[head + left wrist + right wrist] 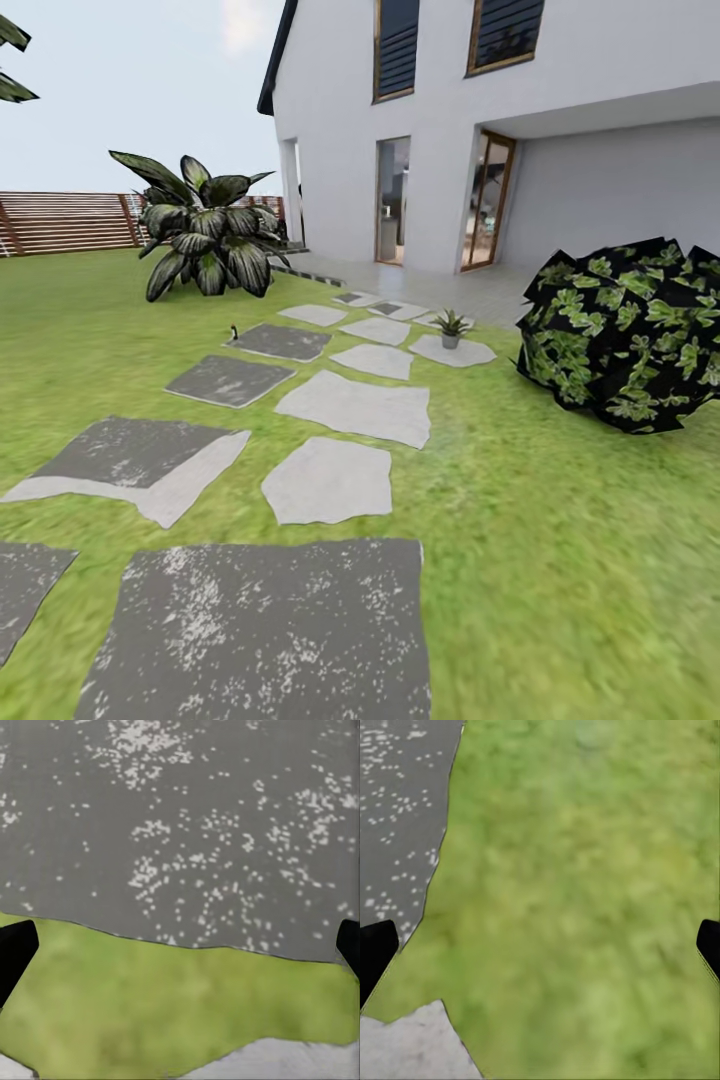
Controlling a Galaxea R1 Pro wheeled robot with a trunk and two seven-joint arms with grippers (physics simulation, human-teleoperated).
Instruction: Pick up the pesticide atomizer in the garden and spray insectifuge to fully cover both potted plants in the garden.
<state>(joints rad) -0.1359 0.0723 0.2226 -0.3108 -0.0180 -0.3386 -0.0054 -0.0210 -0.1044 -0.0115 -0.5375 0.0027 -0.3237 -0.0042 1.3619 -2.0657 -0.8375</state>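
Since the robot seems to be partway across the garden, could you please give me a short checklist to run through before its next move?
1. Pesticide atomizer located: ok, tiny dark bottle at the left corner of a dark stepping stone, ahead and left.
2. Both potted plants located: not ok, one potted plant shows, on a pale stone near the house.
3. Left gripper free: ok, fingers apart, nothing between them, over stone and grass.
4. Right gripper free: ok, fingers apart, nothing between them, over grass.
5. Atomizer within reach: not ok, several stones away.
6. Way to the atomizer: ok, lawn and flat stones.
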